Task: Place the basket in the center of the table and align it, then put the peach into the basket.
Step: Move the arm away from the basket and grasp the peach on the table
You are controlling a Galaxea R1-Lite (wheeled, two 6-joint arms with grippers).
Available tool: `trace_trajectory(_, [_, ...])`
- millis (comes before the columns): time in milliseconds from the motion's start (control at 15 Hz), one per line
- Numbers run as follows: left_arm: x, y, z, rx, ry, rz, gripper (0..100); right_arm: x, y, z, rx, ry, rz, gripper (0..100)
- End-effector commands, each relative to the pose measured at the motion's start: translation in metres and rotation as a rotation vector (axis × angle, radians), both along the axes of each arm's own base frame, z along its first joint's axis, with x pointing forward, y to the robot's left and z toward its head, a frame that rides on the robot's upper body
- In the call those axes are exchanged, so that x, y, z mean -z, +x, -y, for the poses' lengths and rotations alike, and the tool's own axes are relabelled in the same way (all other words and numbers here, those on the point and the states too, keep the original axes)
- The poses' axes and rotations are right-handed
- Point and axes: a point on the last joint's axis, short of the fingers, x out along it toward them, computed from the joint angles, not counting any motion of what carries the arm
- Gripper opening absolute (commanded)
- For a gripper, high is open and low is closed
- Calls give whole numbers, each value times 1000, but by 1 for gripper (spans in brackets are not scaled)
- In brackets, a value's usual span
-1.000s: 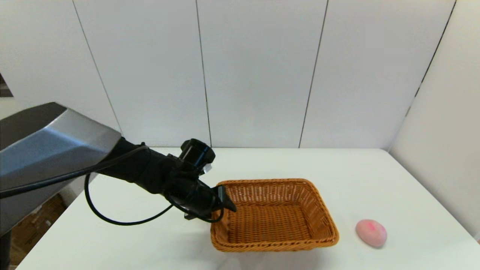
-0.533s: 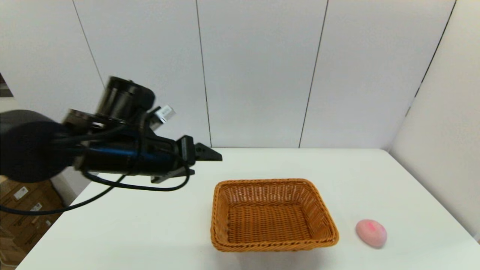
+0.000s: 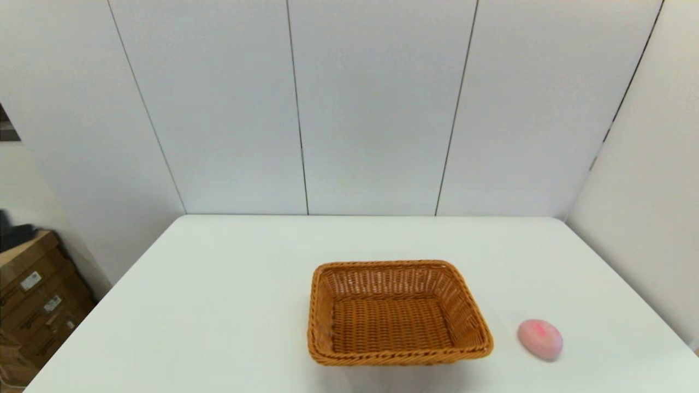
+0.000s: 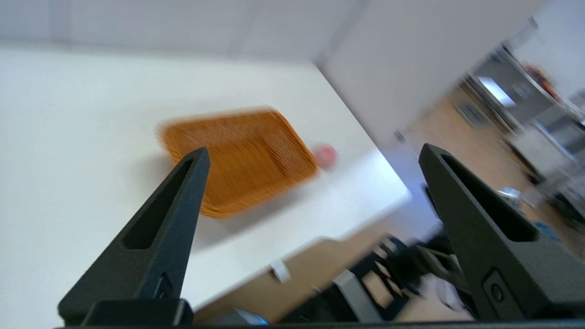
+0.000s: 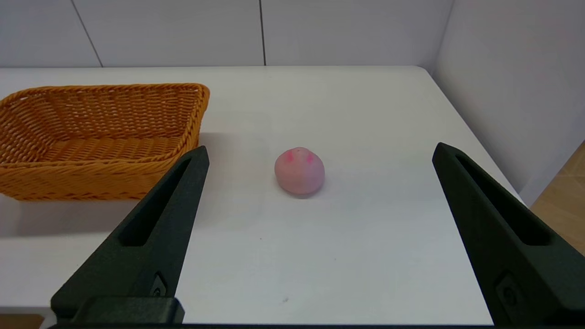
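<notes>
While the basket (image 3: 398,314) sits empty near the middle of the table (image 3: 218,305), the peach (image 3: 540,339) lies on the bare top just to its right. No writing shows on either. Low ahead of the right gripper (image 5: 320,157), spread wide, rests the peach; the left gripper (image 4: 315,157), equally wide, hangs off the table's edge

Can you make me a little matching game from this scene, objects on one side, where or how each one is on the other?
Things:
1. basket
2. peach
3. right claw
4. left claw

States:
a. lying on the table, right of the wicker
b. open, pointed at the pink fruit
c. empty, near the table's middle
d. open, held off beyond the table's edge

Pairs: 1-c, 2-a, 3-b, 4-d
</notes>
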Motion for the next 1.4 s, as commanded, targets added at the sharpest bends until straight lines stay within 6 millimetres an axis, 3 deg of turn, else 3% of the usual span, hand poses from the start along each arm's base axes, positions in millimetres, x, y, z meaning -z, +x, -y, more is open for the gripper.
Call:
trace_trajectory(67, [51, -83, -17, -316, 87, 235, 100, 0, 0, 0, 0, 0, -1, 100])
trace_trajectory(333, [122, -84, -16, -524, 231, 197, 100, 0, 0, 0, 0, 0, -1, 100])
trace_trajectory(600, [189, -82, -17, -459, 357, 198, 100, -1, 0, 0, 0, 0, 1, 100])
trace_trajectory(667, [198, -75, -17, -459, 367, 191, 100, 0, 0, 0, 0, 0, -1, 100])
trace_trajectory(1000, [216, -57, -21, -644, 344, 289, 100, -4, -1, 0, 3, -6, 7, 100])
trace_trajectory(1200, [218, -57, -21, -672, 386, 283, 100, -41, -5, 0, 0, -4, -11, 100])
trace_trajectory(1400, [219, -56, -21, -660, 430, 290, 100, -70, 17, 0, -2, -5, -133, 100])
